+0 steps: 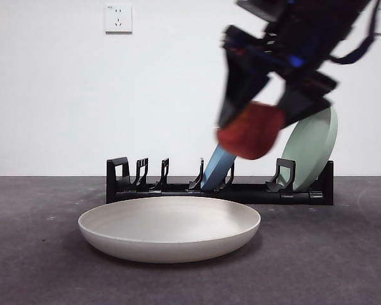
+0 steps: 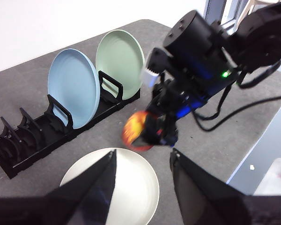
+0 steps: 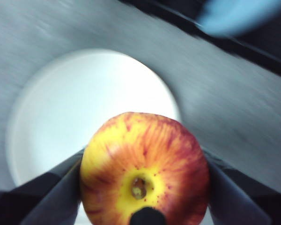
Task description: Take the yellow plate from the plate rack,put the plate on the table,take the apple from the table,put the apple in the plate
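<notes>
The cream yellow plate [image 1: 169, 227] lies flat on the dark grey table [image 1: 38, 254], in front of the black plate rack [image 1: 219, 187]. My right gripper [image 1: 257, 127] hangs in the air above the plate's right side, shut on the red and yellow apple [image 1: 251, 131]. The right wrist view has the apple [image 3: 145, 171] clamped between both jaws, with the plate [image 3: 84, 112] below it. In the left wrist view my left gripper [image 2: 143, 164] stands open with nothing in it, above the plate [image 2: 131, 183], and looks at the right arm with the apple [image 2: 135, 129].
A blue plate [image 1: 217, 166] and a pale green plate [image 1: 310, 149] stand in the rack's slots; in the left wrist view the blue plate [image 2: 72, 86] and green plate [image 2: 120, 61] stand side by side. The table's edge [image 2: 253, 140] runs near the right arm.
</notes>
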Available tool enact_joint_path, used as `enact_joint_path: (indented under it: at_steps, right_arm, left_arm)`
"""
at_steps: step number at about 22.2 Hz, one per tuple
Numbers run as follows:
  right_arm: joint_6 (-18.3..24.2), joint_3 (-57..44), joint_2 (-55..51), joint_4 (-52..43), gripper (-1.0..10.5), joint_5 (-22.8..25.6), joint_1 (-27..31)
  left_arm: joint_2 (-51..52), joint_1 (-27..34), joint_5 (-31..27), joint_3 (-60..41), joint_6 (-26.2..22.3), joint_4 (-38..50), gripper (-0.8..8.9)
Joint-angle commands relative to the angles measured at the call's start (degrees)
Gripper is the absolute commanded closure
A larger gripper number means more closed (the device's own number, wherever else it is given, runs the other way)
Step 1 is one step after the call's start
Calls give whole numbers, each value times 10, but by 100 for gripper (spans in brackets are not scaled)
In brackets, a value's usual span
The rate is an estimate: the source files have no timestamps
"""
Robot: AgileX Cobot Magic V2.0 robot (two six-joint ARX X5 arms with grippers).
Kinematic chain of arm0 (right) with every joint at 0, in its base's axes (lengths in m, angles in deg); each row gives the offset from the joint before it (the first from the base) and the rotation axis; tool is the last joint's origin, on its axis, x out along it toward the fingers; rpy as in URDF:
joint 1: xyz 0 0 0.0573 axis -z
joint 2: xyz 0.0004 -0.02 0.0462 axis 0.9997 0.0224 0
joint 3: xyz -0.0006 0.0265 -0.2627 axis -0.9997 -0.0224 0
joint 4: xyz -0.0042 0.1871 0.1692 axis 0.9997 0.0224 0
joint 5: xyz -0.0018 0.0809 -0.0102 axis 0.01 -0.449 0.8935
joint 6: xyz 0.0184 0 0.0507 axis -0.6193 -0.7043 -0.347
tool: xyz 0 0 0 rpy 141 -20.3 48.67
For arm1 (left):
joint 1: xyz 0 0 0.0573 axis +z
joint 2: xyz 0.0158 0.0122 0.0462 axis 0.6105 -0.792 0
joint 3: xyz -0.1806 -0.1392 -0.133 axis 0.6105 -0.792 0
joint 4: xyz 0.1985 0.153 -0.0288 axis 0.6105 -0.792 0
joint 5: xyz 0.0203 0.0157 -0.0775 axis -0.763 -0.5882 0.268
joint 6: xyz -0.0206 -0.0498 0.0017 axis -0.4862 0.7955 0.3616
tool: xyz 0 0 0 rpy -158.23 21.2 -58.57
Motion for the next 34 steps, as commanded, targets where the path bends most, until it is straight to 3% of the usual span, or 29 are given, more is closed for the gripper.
enact_joint_path:
  at_steps: [1, 10, 16, 19, 23, 24, 34]
  right_arm:
    - [-24, 4, 37, -30, 963, 0, -24]
    - [-23, 45, 196, -60, 963, 17, -81]
    - [-9, 45, 227, -49, 960, 45, -95]
    - [-3, 45, 227, -50, 838, 45, -104]
    - [-4, 45, 227, -49, 430, 45, -104]
    - [-4, 45, 227, -48, 390, 45, -105]
    - [-4, 47, 171, -46, 375, 45, -108]
  left_arm:
    - [1, -1, -1, -2, 3, -4, 621]
    - [1, -1, 0, -2, 4, -27, 621]
    - [1, -1, -1, -2, 4, -31, 621]
    - [1, -1, -1, -2, 4, -39, 621]
    - [1, -1, -1, -2, 4, -44, 621]
    - [1, -1, -1, -2, 4, -44, 621]
    - [1, -1, -1, -2, 4, -51, 621]
